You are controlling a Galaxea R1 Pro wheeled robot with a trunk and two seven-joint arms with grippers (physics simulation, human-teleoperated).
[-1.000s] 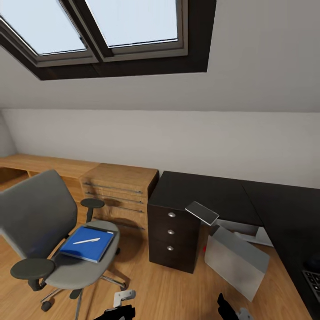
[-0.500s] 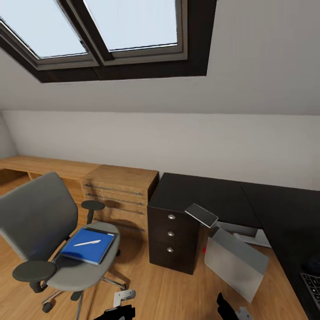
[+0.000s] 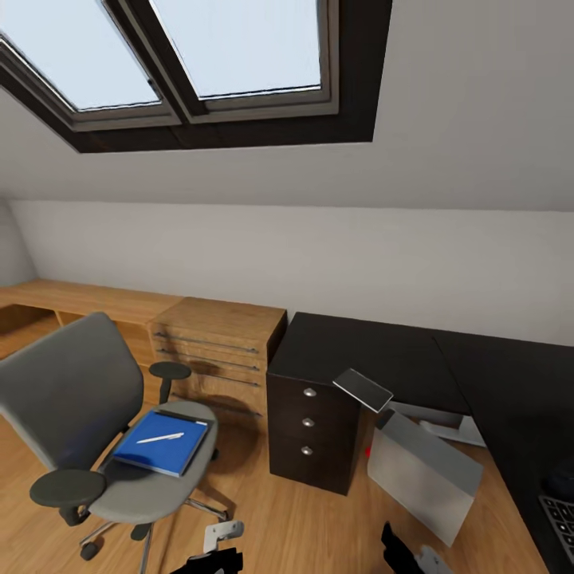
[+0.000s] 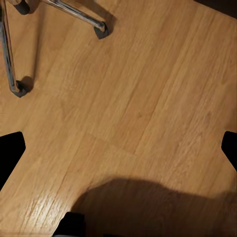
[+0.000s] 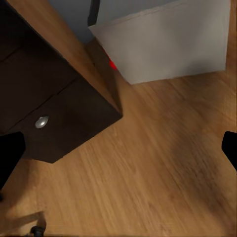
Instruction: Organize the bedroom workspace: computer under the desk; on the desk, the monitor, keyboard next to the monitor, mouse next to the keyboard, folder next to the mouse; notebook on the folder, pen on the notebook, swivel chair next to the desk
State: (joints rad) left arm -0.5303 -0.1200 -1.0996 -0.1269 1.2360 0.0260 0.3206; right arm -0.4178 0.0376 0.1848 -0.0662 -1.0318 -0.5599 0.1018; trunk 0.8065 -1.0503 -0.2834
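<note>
The swivel chair [image 3: 68, 399] stands at the left on the wood floor, and its chrome legs [image 4: 74, 12] show in the left wrist view. The blue folder [image 3: 162, 442] lies on its seat with the pen [image 3: 159, 438] on top. The black desk [image 3: 383, 351] runs along the wall to the right. A thin grey rectangle, the notebook [image 3: 363, 389] by its look, overhangs the desk's front edge. Below it the computer [image 3: 422, 474] [image 5: 163, 44] leans on the floor. The keyboard [image 3: 560, 510] peeks in on the desk at the right edge. My left gripper [image 4: 118, 150] and right gripper [image 5: 118, 150] hang open over the floor.
A light wooden drawer unit [image 3: 219, 351] and a low wooden shelf [image 3: 72, 299] stand behind the chair. The desk's black drawers [image 3: 311, 434] [image 5: 49, 113] have round knobs. A dark rounded shape [image 3: 562, 478] sits beyond the keyboard. Skylights [image 3: 199, 56] are set in the sloped ceiling.
The whole picture has shifted slightly, so the camera has moved a little. Chair, folder, pen and computer keep their places relative to each other.
</note>
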